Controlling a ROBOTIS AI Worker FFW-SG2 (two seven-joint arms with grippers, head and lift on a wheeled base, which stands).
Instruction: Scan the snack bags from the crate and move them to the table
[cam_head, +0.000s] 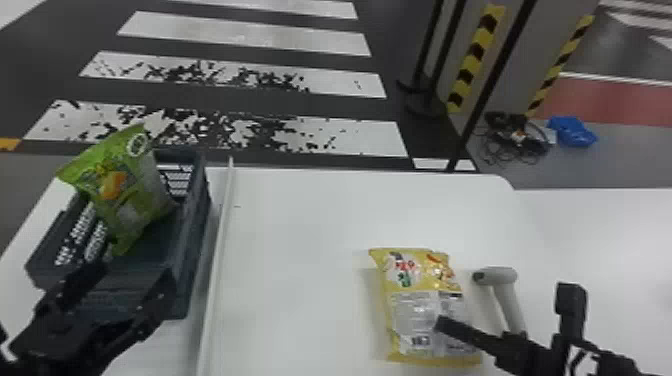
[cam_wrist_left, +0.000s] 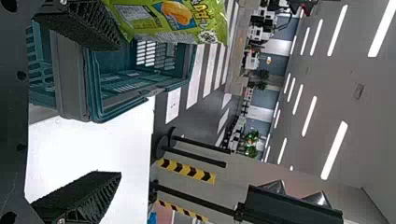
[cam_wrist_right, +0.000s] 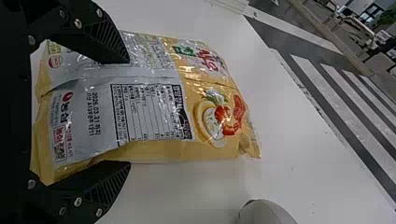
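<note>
We're holding our L gripper (cam_head: 136, 270) over the near end of the dark plastic crate (cam_head: 197, 240), at the left of the white table (cam_head: 295, 225). Its fingers are standing wide apart & we're gripping nothing w/ it. The green snack bag (cam_head: 122, 187) is standing tilted inside the crate, its top end rising above the far left part of the rim, its food pic facing up & near. In the L wrist view one finger is overlapping the bag's edge; we're not able to tell if they're touching.

We're holding our R gripper (cam_head: 506, 304) low at the near right, fingers also spread well apart, clasping nothing. The yellow snack bag (cam_head: 425, 305) is lying flat on the table, right of ctr, w/ its printed info panel & barcode facing up, pic end pointing far. Its near part is showing in the gap btwn those fingers in the R wrist view; contact we're not able to tell.

A pale handheld scanner (cam_head: 500, 276) is lying just right of the yellow bag, handle pointing near. A thin white strip (cam_head: 220, 240) is running near-to-far btwn crate & yellow bag. Past the far edge, crosswalk stripes (cam_head: 245, 37) are crossing the floor; black poles (cam_head: 492, 85), cables (cam_head: 517, 140) & a blue item (cam_head: 572, 131) are sitting far right.
</note>
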